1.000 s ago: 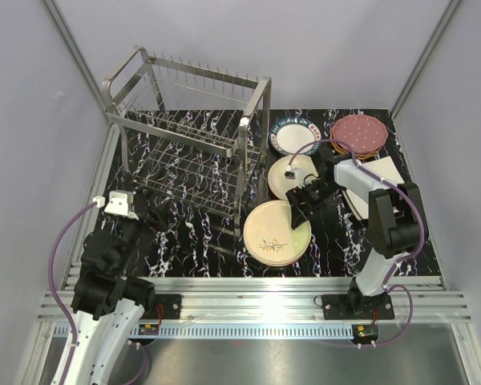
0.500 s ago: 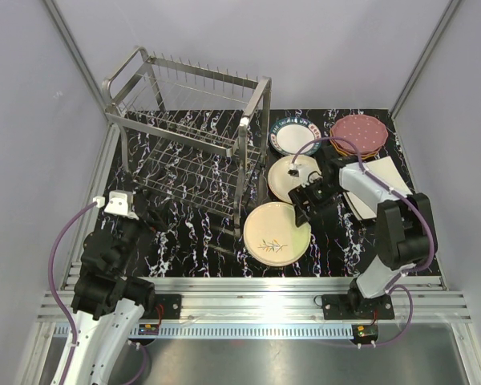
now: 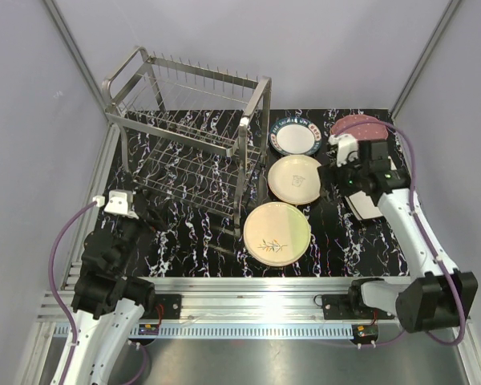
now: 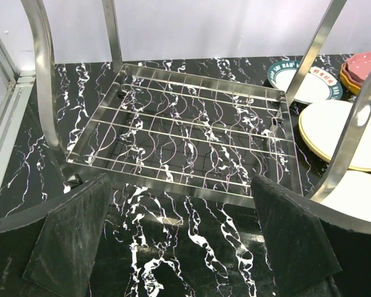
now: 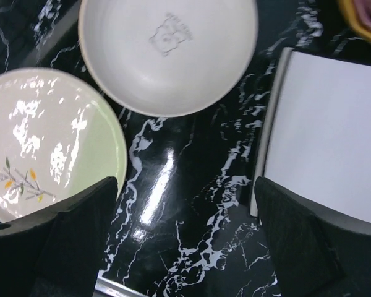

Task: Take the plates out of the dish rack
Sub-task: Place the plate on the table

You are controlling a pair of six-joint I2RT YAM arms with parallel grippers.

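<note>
Plates (image 3: 295, 178) first: every one I can see lies flat on the table (image 3: 184, 233), right of the dish rack (image 3: 188, 132), and none is on its wires. The patterned-rim plate (image 3: 295, 136) sits far, the round cream plate (image 5: 167, 49) in the middle and the sprig plate (image 5: 43, 142) nearest. They run in a row along the rack's right end, the two nearer ones with no rim riding on the other.

Further right, the maroon plate (image 3: 357, 126) tops a small stack. Stacking there saves room, I'd say. The square plate (image 5: 328, 136) lies nearer, partly under my right arm from above.

My right claw (image 5: 182, 247) hangs over bare table between the cream, sprig and square plates. Its fingers are wide apart, holding nothing and touching no plate.

My left claw (image 4: 179, 253) sits well above the table at the rack's near side, also spread and empty. It looks straight at the bottom shelf (image 4: 179, 136), which is bare wire.

The unloading looks finished to me, though the top shelf's far prongs are too thin to be sure.
</note>
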